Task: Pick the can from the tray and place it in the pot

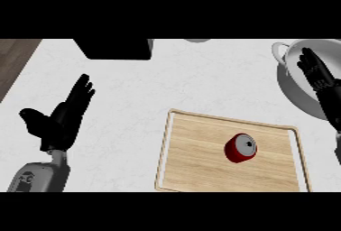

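Lying on tray (193, 149): red can (240, 147); right robot hand (318, 76) open over pot (293, 85).

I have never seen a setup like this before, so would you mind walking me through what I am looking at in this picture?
This is a single view from the robot's head, looking steeply down at a white counter. The two black shapes are the robot's hands on grey forearms. The left hand rests open at the view's left, fingers straight, holding nothing. The right hand is at the far right, open too, over the pot, a grey metal one at the upper right corner. In the middle lies a wooden tray, and on it a red can with a grey top. Neither hand touches the can. A dark object sits at the counter's far edge; I cannot tell what it is.
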### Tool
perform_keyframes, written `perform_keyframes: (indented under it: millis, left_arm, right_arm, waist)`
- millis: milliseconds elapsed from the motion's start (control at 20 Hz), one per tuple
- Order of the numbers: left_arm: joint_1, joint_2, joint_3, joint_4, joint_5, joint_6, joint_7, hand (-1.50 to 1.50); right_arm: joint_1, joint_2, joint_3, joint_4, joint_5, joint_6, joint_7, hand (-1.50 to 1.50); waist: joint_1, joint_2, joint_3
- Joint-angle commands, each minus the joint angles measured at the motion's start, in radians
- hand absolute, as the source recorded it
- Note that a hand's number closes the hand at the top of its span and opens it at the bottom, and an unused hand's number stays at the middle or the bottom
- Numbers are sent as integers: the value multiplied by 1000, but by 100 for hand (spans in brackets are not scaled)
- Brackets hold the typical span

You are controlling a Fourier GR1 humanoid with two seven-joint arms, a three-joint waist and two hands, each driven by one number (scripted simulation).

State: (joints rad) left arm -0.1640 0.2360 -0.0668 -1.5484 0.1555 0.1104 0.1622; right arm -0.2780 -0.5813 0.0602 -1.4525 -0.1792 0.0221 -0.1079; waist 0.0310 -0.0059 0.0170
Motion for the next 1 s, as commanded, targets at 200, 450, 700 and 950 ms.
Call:
perform_keyframes:
  millis: [200, 450, 700, 950]
  left_arm:
    - [108, -19, 68, -15, -49, 92, -160, 0]
    - [164, -88, 26, -66, -47, 111, -201, 0]
    - [201, -83, -9, -110, -74, 100, -209, 0]
    - [229, -104, -28, -98, -73, 75, -263, 0]
  right_arm:
    - [122, -1, -183, -336, -13, -101, -342, 150]
    - [383, 150, -291, -274, 159, -456, -324, -150]
    - [640, 351, -123, -574, 238, -486, -614, -150]
    - [902, 363, -19, -758, 416, -515, -578, -150]
  waist:
    - [-113, -30, -17]
    - [-121, -15, -16]
    - [-83, -10, -16]
    - [-51, 1, -18]
